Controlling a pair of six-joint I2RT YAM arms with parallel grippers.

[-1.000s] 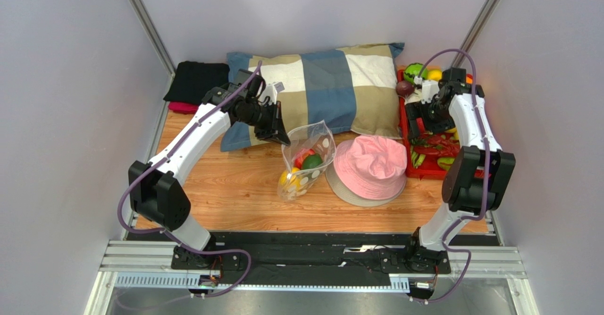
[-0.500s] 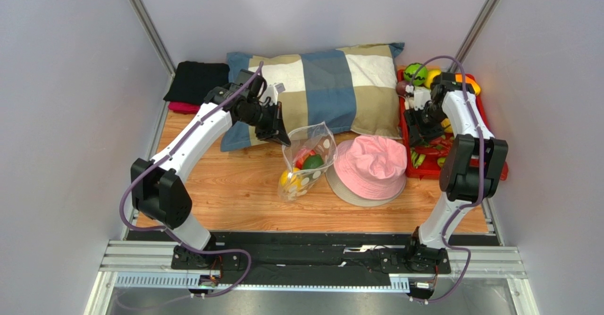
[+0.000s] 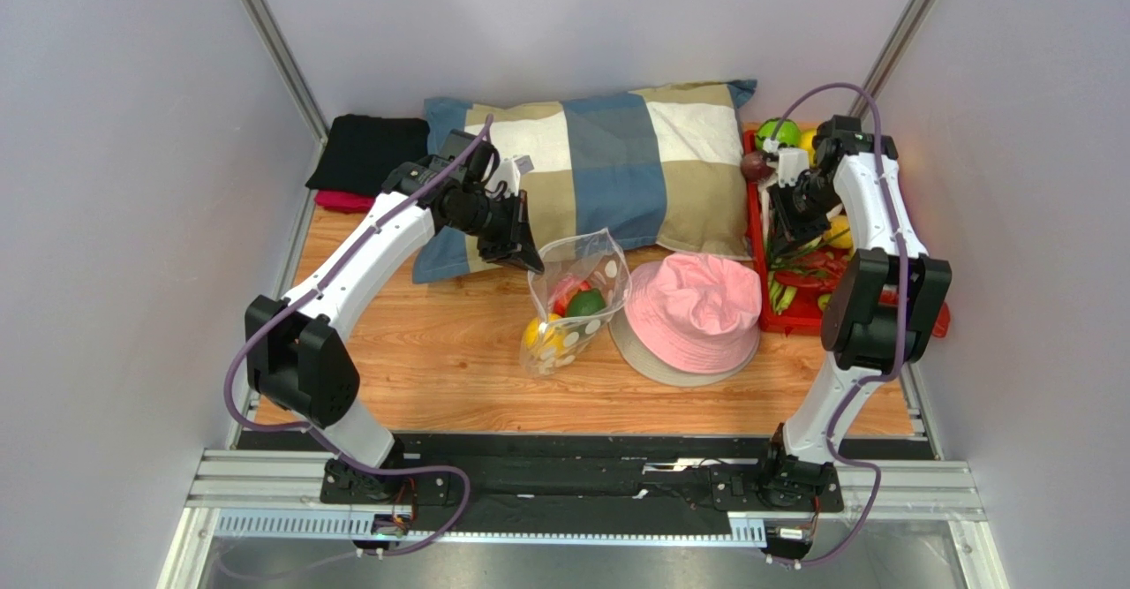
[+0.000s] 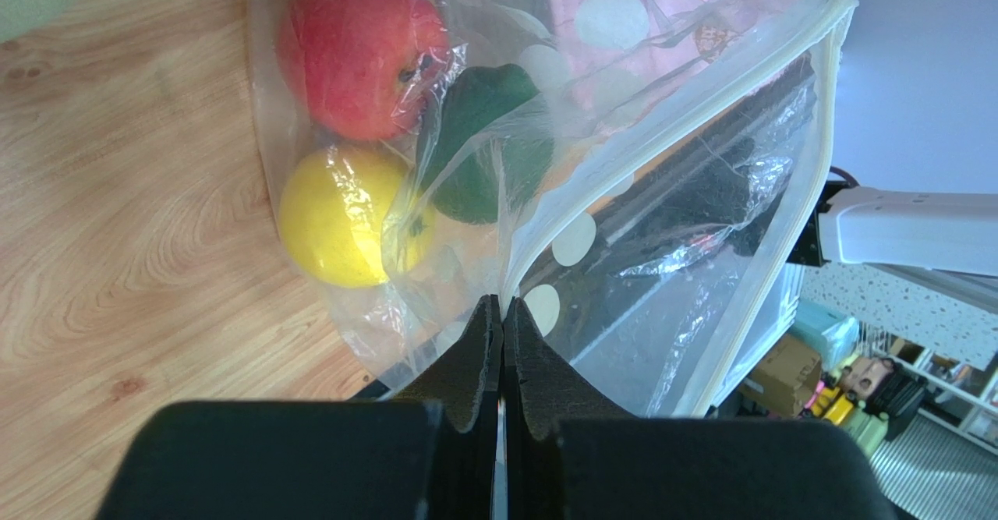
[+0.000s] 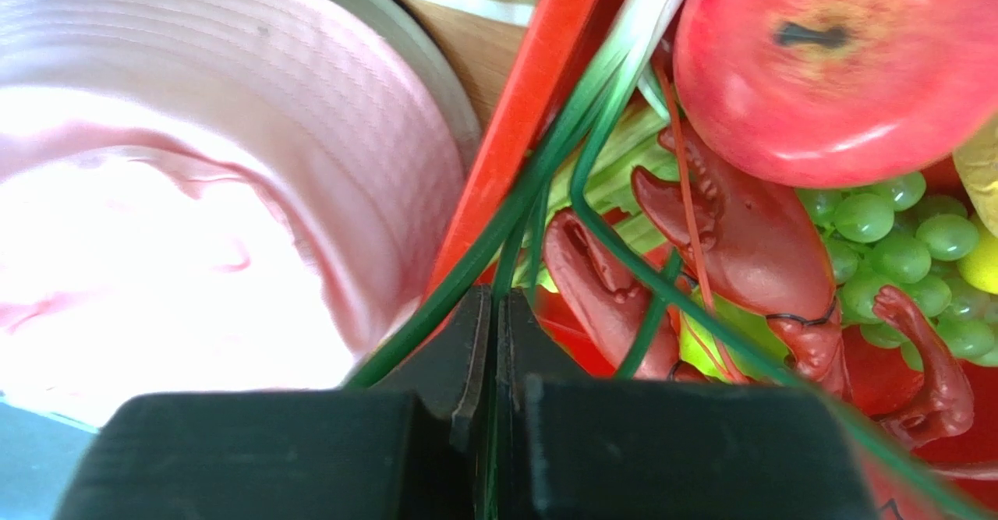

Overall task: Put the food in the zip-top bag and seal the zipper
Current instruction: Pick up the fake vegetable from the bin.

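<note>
The clear dotted zip-top bag stands on the wood between the pillow and the pink hat. My left gripper is shut on its upper edge, pinching the film. Inside lie a red apple, a yellow lemon and a dark green piece. The pale zipper runs along the open mouth. My right gripper is above the red tray, shut on a green leaf of the spring onion. Its white stalk points away.
The red tray holds a red apple, green grapes and the red lobster. The pink hat lies right of the bag. Behind are a checked pillow and a black cloth.
My right gripper has closed from wide open onto the spring onion's leaf. The left arm and the bag have not moved.
</note>
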